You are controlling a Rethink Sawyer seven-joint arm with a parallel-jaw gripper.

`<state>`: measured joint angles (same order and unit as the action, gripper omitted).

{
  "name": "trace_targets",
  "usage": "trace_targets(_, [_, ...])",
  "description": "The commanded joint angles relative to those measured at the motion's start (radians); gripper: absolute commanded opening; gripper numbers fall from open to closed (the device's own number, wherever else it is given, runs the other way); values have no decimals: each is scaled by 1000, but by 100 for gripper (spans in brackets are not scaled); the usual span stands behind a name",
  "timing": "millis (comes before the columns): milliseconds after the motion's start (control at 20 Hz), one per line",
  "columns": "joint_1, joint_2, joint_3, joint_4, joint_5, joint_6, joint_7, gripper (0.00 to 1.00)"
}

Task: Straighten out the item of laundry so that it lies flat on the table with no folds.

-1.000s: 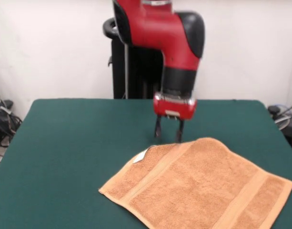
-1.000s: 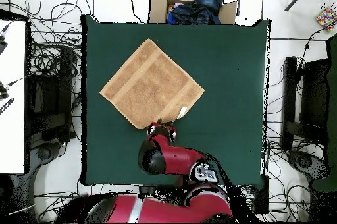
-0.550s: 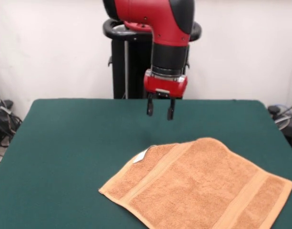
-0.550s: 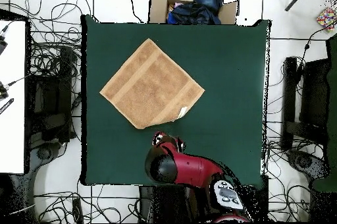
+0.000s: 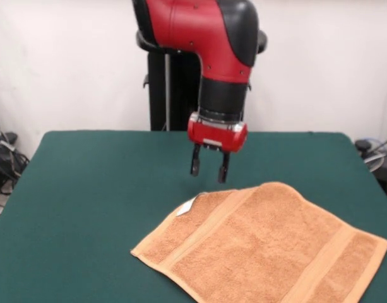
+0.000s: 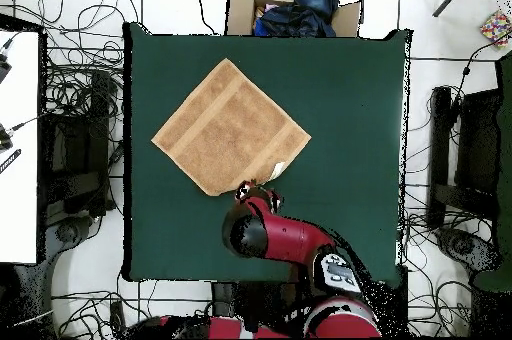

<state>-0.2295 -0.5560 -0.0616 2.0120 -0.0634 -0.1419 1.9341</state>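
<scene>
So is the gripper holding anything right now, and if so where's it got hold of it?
Nothing is held. The gripper hangs open above the table, with the towel lying below and clear of its fingers.

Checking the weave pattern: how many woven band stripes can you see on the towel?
2 on the towel: one stripe near the edge with the white tag, the other stripe near the opposite edge. Nothing seems hidden.
</scene>
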Motion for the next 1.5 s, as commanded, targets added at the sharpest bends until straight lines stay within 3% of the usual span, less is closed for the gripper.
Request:
trace_targets(50, [81,78,-22,-220,118,168,108,100])
trace_targets(550, [115,106,-34,-281,106,211,104,100])
trace_targets(850, [99,56,-7,-257,85,273,95,100])
trace_targets(900, [100,54,-7,-266,77,281,82,0])
trace_targets(1350, [43,32,11,-216,29,205,75,0])
trace_targets(1500, [-42,-77,12,-105,-56,183,39,0])
